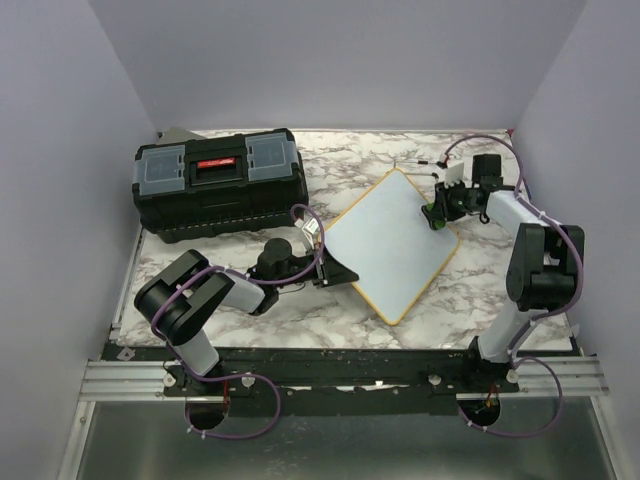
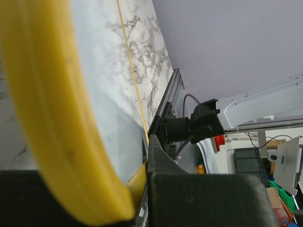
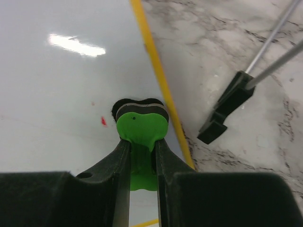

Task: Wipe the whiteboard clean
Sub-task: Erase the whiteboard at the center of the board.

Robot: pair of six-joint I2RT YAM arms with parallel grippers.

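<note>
The whiteboard (image 1: 393, 240) with its yellow-tan frame lies turned like a diamond on the marble table. My left gripper (image 1: 338, 272) is shut on its left frame edge; the yellow frame (image 2: 57, 132) fills only the left part of the left wrist view. My right gripper (image 1: 438, 214) is shut on a green eraser (image 3: 141, 130) with a black felt pad, pressed on the board near its right edge. A small red mark (image 3: 103, 121) remains on the white surface (image 3: 57, 94) just left of the eraser.
A black toolbox with grey lid compartments (image 1: 220, 178) stands at the back left. A black foot on thin metal rods (image 3: 227, 111) lies on the marble right of the board. Purple cables run along both arms. Walls enclose the table.
</note>
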